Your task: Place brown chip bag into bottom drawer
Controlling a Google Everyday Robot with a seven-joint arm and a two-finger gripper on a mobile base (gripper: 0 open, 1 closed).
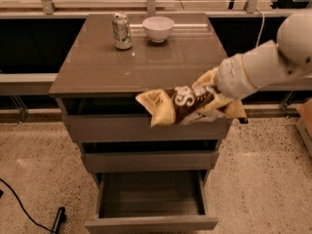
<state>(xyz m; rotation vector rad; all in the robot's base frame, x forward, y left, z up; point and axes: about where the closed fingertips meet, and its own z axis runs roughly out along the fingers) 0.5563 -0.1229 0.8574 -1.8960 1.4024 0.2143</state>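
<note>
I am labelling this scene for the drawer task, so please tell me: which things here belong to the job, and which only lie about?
Job: crinkly foil brown chip bag, held by the gripper before the grey cabinet front; open grey bottom drawer.
Lying about: green-white soda can and white bowl on the cabinet top; black cable on the floor.

Pale pincer (218, 97) gripping yellow-ended brown chip bag (181, 104)

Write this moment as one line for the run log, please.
gripper: holding brown chip bag | bag: in air, in front of cabinet | bottom drawer: open, below | placing: not yet done
</note>
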